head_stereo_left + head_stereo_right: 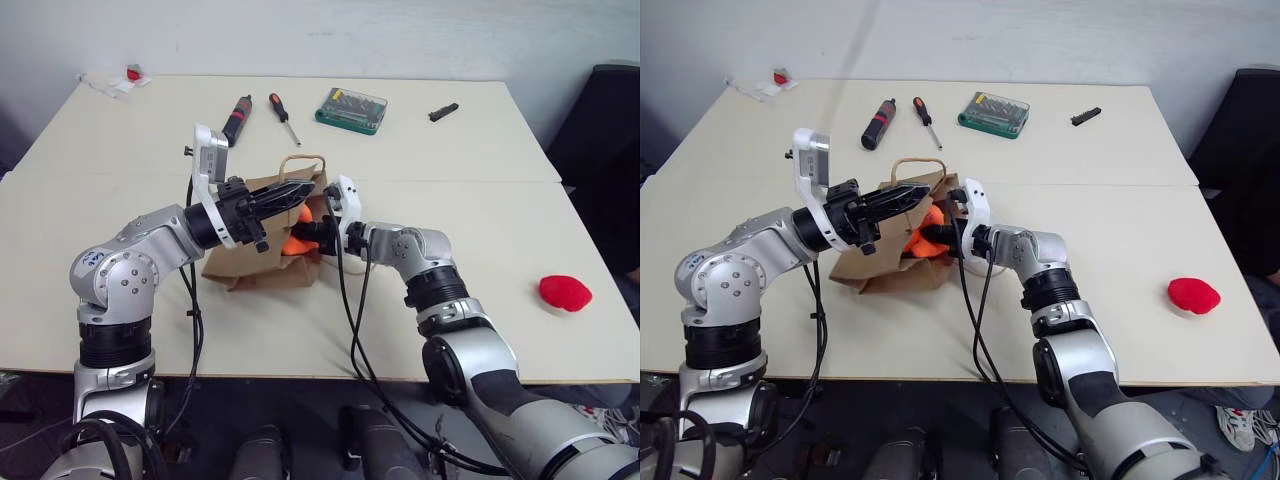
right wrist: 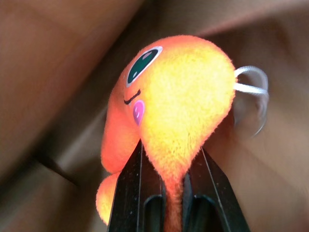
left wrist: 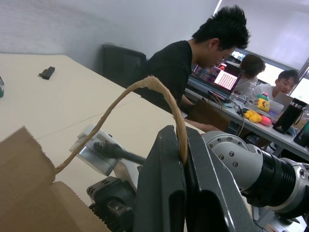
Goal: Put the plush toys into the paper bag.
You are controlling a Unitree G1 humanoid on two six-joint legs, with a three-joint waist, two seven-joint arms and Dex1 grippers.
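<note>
The brown paper bag lies on the table with its mouth toward my right arm. My left gripper is shut on one twisted handle and holds the bag's upper edge up; this handle loops behind it. The orange plush toy, with a round green eye, is pinched by its lower end in my right gripper. It sits at the bag's mouth, with brown paper around it. The red plush toy lies alone on the table far to the right.
Two screwdrivers, a green bit case and a small black part lie at the table's far side. A small red and white item sits at the far left corner. People sit at a desk beyond the table.
</note>
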